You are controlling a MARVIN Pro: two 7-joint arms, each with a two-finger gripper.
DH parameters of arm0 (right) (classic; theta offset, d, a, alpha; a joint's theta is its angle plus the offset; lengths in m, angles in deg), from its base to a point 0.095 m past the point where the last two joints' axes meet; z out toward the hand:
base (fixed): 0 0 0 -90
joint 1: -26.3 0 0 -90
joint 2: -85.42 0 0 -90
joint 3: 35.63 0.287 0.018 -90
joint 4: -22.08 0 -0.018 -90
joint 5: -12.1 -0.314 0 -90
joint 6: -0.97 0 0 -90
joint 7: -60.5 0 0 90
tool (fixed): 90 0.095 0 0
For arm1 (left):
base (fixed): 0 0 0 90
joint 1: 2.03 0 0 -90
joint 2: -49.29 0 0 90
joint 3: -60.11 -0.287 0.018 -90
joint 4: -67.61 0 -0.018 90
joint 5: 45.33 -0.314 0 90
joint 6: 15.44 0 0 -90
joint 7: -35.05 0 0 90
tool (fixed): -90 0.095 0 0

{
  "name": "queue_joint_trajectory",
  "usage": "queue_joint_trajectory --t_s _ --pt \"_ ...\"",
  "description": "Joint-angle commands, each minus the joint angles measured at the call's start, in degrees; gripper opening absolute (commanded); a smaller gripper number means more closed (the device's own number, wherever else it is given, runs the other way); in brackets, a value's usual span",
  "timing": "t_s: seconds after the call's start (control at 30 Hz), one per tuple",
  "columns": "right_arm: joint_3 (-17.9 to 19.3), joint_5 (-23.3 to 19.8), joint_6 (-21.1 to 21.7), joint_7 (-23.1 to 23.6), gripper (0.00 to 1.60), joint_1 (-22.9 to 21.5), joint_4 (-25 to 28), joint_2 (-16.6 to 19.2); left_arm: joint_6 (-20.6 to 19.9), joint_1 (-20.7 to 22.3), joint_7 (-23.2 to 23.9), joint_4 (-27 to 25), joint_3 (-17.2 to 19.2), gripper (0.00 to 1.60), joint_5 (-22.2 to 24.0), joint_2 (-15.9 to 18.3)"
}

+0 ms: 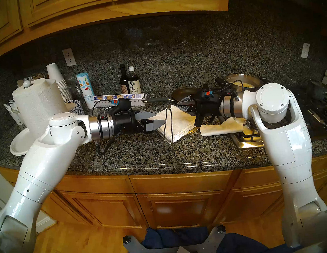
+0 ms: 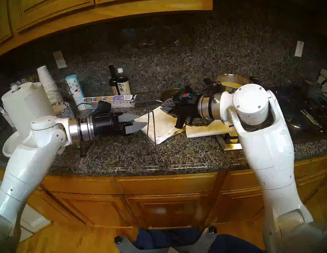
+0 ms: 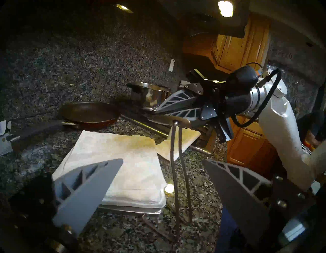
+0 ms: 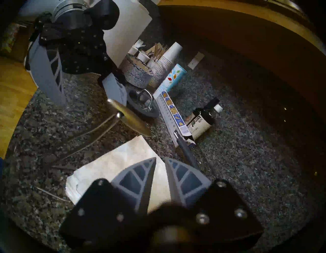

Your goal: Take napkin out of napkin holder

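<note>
the speckled dark granite tabletop [image 1: 134, 159] is bare at its front edge, where the thin dark wire arm [image 1: 169, 128] of the flat brass-coloured metal napkin holder [image 3: 130, 209] is hinged and stands upright, its small brass teardrop tip [image 4: 130, 118] in the air. the left tool [image 1: 160, 119] reaches in level from the left with its grey fingers spread wide, pinching nothing; in the left wrist view the wire arm stands between the two fingers, touching neither. a thick stack of white napkins [image 1: 178, 123] lies on the holder's plate. the right tool [image 4: 160, 159] hovers over the far corner of that stack, its fingertips nearly pressed together with a slim gap, and nothing shows between them. the napkin [image 1: 220, 129], a white, lightly creased paper sheet, lies flat just right of the holder, below the right wrist and partly over the steel edge of the stove [image 1: 246, 139]. behind are a dark frying pan [image 1: 183, 94], a long white box with small blue picture panels [image 1: 118, 99], and a dark bottle whose pale label reads "有機" [image 1: 134, 85]; its smaller print is too small to read.
</note>
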Motion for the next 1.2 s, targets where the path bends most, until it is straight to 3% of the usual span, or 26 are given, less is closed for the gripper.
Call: queue_joint_trajectory --t_s 0.0,0.1,0.5,0.57,0.67,0.73,1.17 --pt "-0.63 0.13 0.37 0.71 0.38 -4.02 0.61 0.21 0.26 2.94 0.32 0.26 0.35 1.6 -0.06 -0.96" --pt "-0.86 0.16 0.57 0.96 0.0 -4.1 0.52 0.37 0.24 3.1 0.47 0.52 0.19 1.6 -0.16 -1.0" --pt "-0.82 0.18 1.73 3.0 0.0 -3.39 1.51 1.42 -0.2 2.84 1.32 0.84 -0.36 1.56 -0.22 -0.81" --pt "-0.75 0.06 1.72 3.11 0.0 -3.3 1.56 1.28 -0.3 2.92 1.27 1.13 -0.54 1.47 -0.29 -0.98" --pt "-1.02 0.04 1.58 3.09 0.0 -3.32 1.63 0.89 -0.32 3.14 1.4 1.57 -0.9 1.15 -0.43 -1.25" --pt "-1.26 -0.05 1.36 3.03 0.0 -3.41 1.52 0.62 -0.3 3.27 1.55 1.83 -1.11 1.08 -0.5 -1.39" --pt "-2.78 -0.02 0.94 3.18 0.0 -3.96 0.58 -0.49 -0.24 3.39 1.97 2.58 -1.6 0.97 -0.56 -1.78"
